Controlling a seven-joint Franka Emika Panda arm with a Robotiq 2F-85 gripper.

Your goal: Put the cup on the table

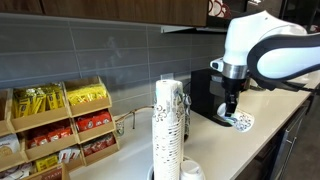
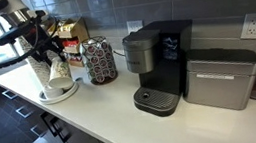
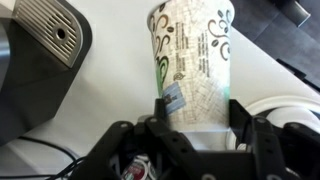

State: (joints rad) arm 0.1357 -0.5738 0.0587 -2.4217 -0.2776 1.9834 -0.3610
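Pinching the cup [image 3: 190, 60] near its base, the hand [image 3: 202, 103] has one finger set against each side of the paper wall, as the wrist view shows. In an exterior view the cup [image 1: 243, 122] hangs tilted under the hand [image 1: 233, 108], well above the worktop [image 1: 225, 150] and just beside the coffee machine [image 1: 205, 90]. Its lower edge does not touch the surface. The main risk, as I judge it, is the tilt. If the fingers let go while the cup leans like this, it would likely land on its side and roll, perhaps toward the front edge, instead of standing. Thin paper also gives easily, so pressing it down while the grip is firm could crease the wall or pop the cup sideways out of the grip. The machine's drip tray [image 3: 45, 35] sits near on one side and a white round piece [image 3: 292, 108] on the other, so a swing while levelling the cup could clip either. The tall stack of cups [image 1: 167, 125] stands close by.
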